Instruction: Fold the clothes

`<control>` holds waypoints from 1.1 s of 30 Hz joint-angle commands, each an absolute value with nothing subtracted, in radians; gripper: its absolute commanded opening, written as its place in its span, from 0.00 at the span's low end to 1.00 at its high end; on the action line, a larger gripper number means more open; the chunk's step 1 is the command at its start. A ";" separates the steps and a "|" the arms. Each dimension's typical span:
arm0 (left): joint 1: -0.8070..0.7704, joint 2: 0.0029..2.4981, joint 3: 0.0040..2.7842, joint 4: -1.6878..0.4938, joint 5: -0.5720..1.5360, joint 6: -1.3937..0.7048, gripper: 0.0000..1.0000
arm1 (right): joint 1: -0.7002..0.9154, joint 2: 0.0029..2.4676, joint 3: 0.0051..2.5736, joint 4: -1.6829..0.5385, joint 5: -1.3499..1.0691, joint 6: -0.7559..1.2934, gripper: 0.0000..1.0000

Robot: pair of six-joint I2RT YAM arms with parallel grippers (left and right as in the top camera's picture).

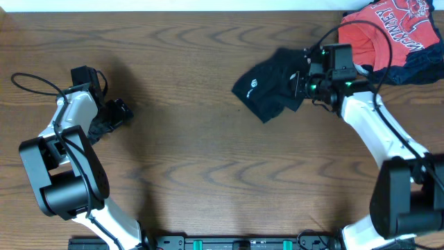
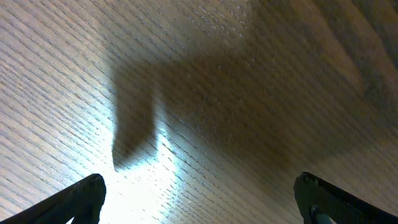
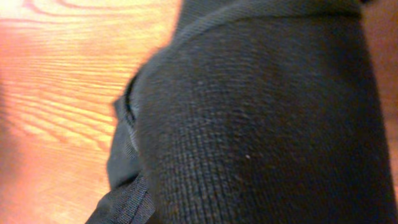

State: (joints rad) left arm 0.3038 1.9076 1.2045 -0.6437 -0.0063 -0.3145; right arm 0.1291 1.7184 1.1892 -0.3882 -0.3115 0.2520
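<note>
Wood-grain table (image 1: 194, 173) carries the crumpled black knit top (image 1: 267, 87) at upper right, against the right gripper (image 1: 304, 83), whose jaws are closed on the fabric. Left gripper (image 1: 118, 111) hangs over bare wood, jaws spread wide.

Dark brown wood-grain table (image 1: 208, 173) fills the view, pale strip (image 1: 173, 3) along its far edge.

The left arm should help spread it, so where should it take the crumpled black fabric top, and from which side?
Pinch the free left edge of the crumpled black fabric top, beside its small white logo, coming from the left over the brown wooden table. The right claw sits at its right end, so this loose edge is likely easiest.
</note>
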 commanded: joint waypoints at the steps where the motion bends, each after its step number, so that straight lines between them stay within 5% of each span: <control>1: 0.309 1.915 1.196 -0.646 -0.007 -0.316 0.98 | 0.123 1.694 1.225 -0.406 -0.348 0.203 0.01; 18: 0.309 1.915 1.196 -0.649 -0.007 -0.316 0.98 | 0.062 1.694 1.429 -0.190 -0.319 0.160 0.01; 33: 0.308 1.915 1.196 -0.650 -0.003 -0.316 0.98 | -0.194 1.769 1.456 0.210 -0.260 0.186 0.01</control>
